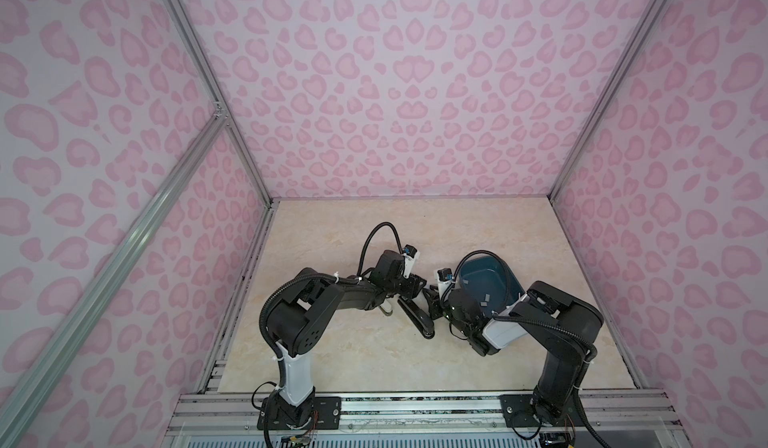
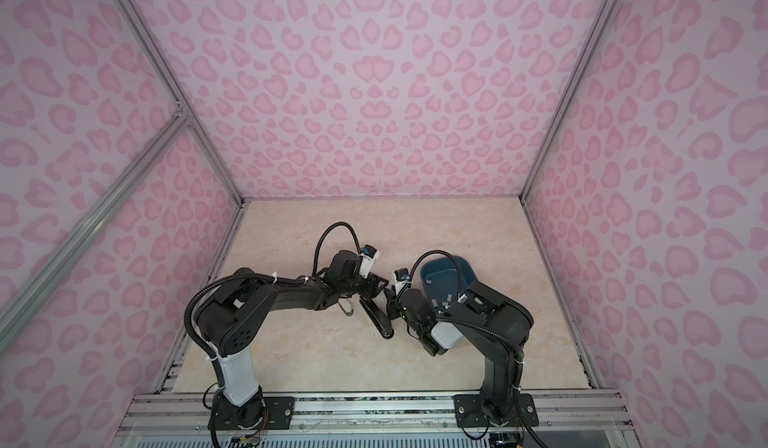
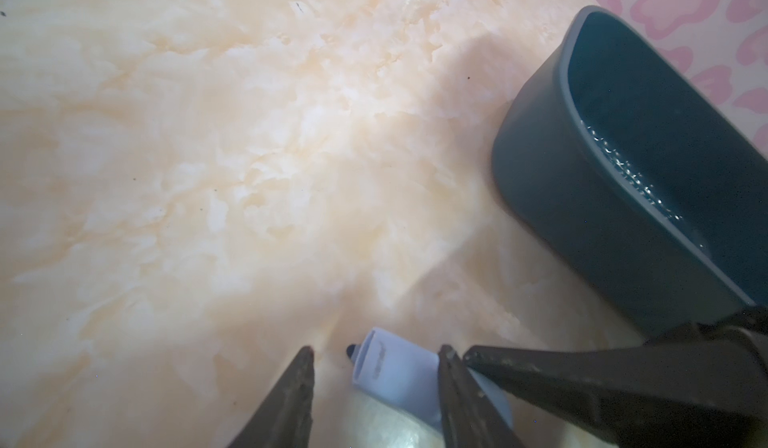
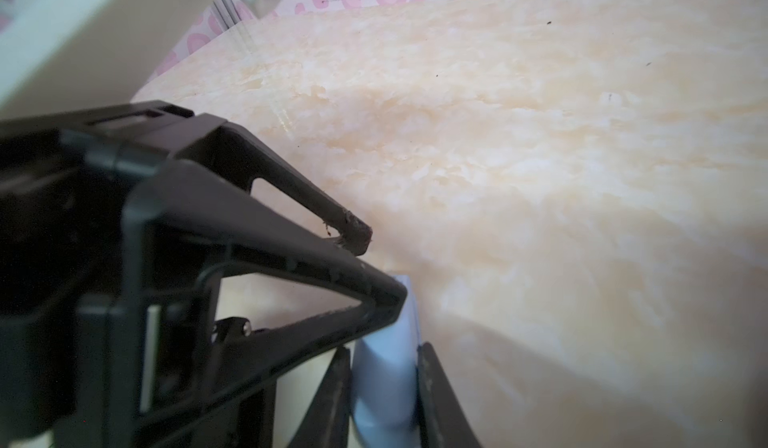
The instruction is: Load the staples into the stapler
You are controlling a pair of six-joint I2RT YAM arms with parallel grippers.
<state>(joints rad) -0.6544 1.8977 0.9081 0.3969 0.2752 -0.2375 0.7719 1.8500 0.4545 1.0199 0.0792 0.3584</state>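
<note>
A small pale blue stapler point(image 3: 399, 367) lies on the marble table between my two grippers. The left gripper point(image 3: 377, 352) has its jaws around the stapler: the blue end touches one finger, and a cream part fills the gap lower down. The right gripper point(image 4: 384, 348) pinches the blue piece point(image 4: 386, 383) with both fingers against it, and one of its fingers point(image 3: 582, 375) reaches in beside the left jaws. In both top views the arms hide most of the stapler. The staples point(image 1: 484, 300) point(image 2: 446, 298) lie as pale strips inside the teal bin point(image 1: 509, 275).
A black stapler point(image 1: 417, 319) point(image 2: 376, 315) lies on the table just in front of the two grippers. The teal bin point(image 2: 469, 269) point(image 3: 561, 176) stands right behind the right wrist. Pink patterned walls enclose the table on three sides.
</note>
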